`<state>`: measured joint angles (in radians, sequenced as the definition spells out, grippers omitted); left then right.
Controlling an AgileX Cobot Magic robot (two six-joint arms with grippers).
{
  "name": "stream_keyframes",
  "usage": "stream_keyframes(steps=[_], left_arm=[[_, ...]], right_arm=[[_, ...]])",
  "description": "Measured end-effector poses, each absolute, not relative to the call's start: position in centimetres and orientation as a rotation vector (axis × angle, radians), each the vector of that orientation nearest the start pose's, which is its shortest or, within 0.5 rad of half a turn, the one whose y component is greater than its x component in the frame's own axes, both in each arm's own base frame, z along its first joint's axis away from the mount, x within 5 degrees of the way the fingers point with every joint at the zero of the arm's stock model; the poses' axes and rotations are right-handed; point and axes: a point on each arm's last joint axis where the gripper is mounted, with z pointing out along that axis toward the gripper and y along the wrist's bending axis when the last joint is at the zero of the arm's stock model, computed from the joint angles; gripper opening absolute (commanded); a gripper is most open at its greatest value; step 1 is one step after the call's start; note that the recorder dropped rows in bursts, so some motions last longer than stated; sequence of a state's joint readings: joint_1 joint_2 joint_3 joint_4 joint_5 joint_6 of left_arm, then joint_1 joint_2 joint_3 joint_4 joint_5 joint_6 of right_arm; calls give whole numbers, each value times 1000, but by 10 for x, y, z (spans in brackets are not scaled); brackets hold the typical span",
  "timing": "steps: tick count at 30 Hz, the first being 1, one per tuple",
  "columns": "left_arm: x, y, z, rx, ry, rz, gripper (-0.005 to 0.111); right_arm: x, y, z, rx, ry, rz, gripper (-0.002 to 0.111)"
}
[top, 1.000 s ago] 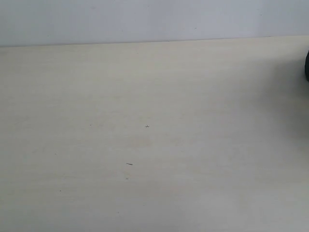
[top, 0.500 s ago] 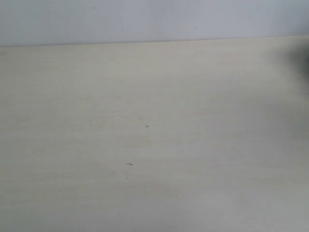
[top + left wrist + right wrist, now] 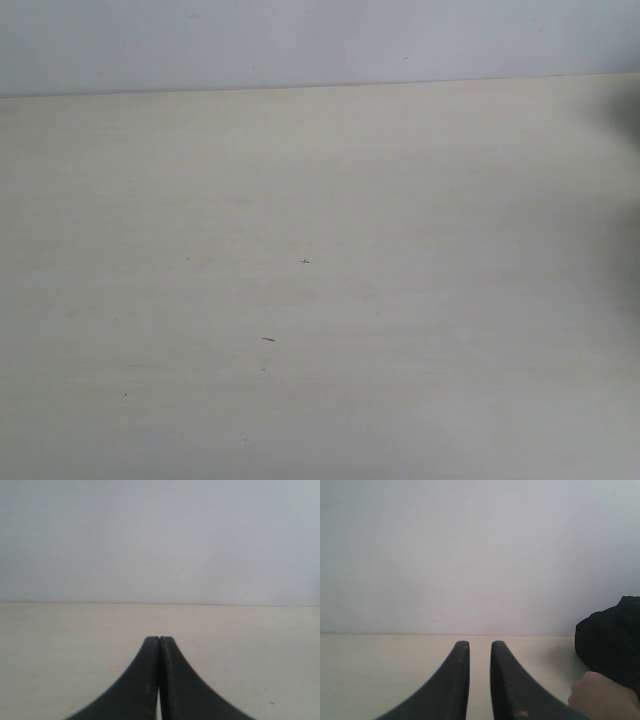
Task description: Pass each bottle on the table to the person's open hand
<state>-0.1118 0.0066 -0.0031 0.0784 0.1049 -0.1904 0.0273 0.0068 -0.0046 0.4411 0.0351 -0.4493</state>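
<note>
Here, in the exterior view, a pale cream surface (image 3: 320, 300) fills the frame from left margin to right, its straight far edge meeting a plain grey-white wall (image 3: 300, 40). The whole span is open room, marked only by one tiny cross (image 3: 305, 261), one short dark dash (image 3: 268, 339) and a few fainter specks. A soft shadow darkens the far right.

There are two end effectors, one in each wrist view. The left end effector (image 3: 159, 640) hangs well above the surface and points at the wall, its two black fingers pressed together and gripping nothing. The right end effector (image 3: 480, 647) points the same way, its fingers parted by a narrow gap that holds nothing.

One person's hand (image 3: 602, 697) rests close beside a finger of the right end effector, with a black sleeve (image 3: 612, 635) behind it. Whether its palm is open cannot be told.
</note>
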Motion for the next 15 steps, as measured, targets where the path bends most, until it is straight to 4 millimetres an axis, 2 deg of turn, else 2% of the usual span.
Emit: stream_keyframes(steps=[7,15], left_arm=[[57,-6,204,-7,1594,-168,1],[57,-6,204,-7,1594,-168,1]], right_arm=[[57,3,204,-52,1595,22,17],[57,3,203,-48,1605,21,17]])
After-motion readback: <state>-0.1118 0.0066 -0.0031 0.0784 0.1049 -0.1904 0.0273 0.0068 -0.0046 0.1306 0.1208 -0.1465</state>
